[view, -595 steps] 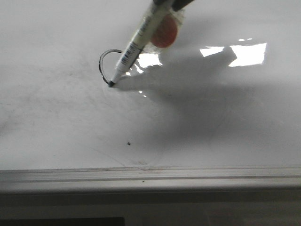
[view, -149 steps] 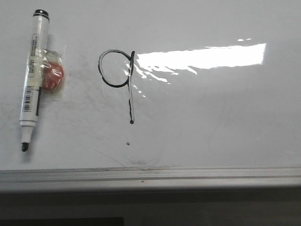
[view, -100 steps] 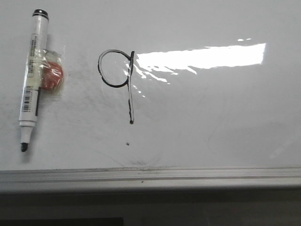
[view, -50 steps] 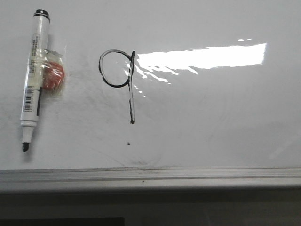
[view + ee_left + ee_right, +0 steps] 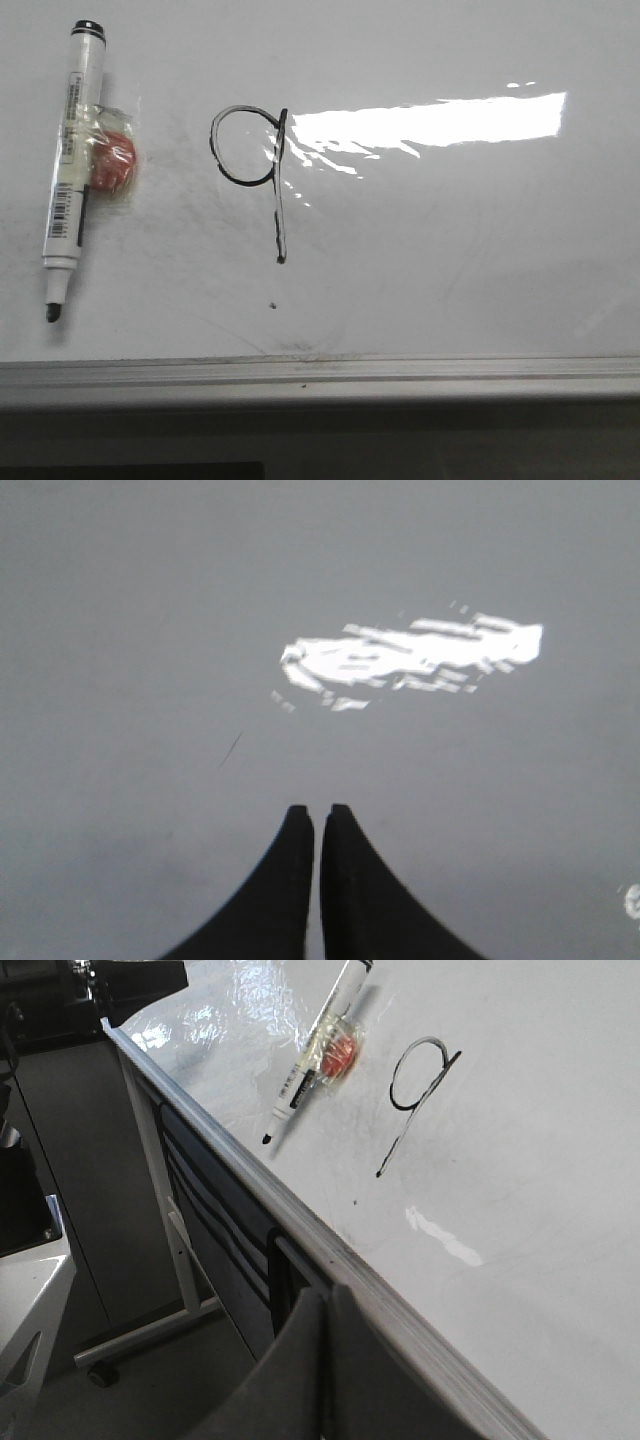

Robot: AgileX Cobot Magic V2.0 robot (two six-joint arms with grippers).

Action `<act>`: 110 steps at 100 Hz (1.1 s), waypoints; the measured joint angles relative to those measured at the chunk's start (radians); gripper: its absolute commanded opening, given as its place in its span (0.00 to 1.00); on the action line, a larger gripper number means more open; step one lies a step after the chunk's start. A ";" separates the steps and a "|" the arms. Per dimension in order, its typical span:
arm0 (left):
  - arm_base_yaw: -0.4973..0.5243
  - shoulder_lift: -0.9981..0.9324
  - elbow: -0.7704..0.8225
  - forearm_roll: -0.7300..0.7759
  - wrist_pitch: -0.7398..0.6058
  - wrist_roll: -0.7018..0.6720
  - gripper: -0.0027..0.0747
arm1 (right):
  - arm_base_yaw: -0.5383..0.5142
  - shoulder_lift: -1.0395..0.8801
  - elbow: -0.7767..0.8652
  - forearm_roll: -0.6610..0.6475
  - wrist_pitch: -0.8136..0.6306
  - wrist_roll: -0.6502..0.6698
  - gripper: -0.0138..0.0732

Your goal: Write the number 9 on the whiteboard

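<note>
Black fingers of both the left gripper and right gripper are pressed together, holding nothing, well apart from the number 9 on the whiteboard.

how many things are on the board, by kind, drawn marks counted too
White-barrelled marker pen with black tip: 1
Orange-red round piece in clear wrap taped to the pen: 1
Black hand-drawn number 9: 1
Tiny dark speck: 1
Total on the glossy whiteboard: 4
</note>
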 measured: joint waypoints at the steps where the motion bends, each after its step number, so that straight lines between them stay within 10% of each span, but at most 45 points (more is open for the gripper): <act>1: 0.005 -0.003 0.000 0.000 0.023 -0.004 0.01 | 0.000 0.000 0.000 0.000 0.000 0.000 0.09; 33: 0.082 -0.020 0.000 0.039 0.294 -0.024 0.01 | 0.000 0.000 0.000 0.000 0.000 0.000 0.09; 110: 0.082 -0.020 0.000 0.013 0.296 -0.029 0.01 | 0.000 0.000 0.000 0.000 0.000 0.000 0.09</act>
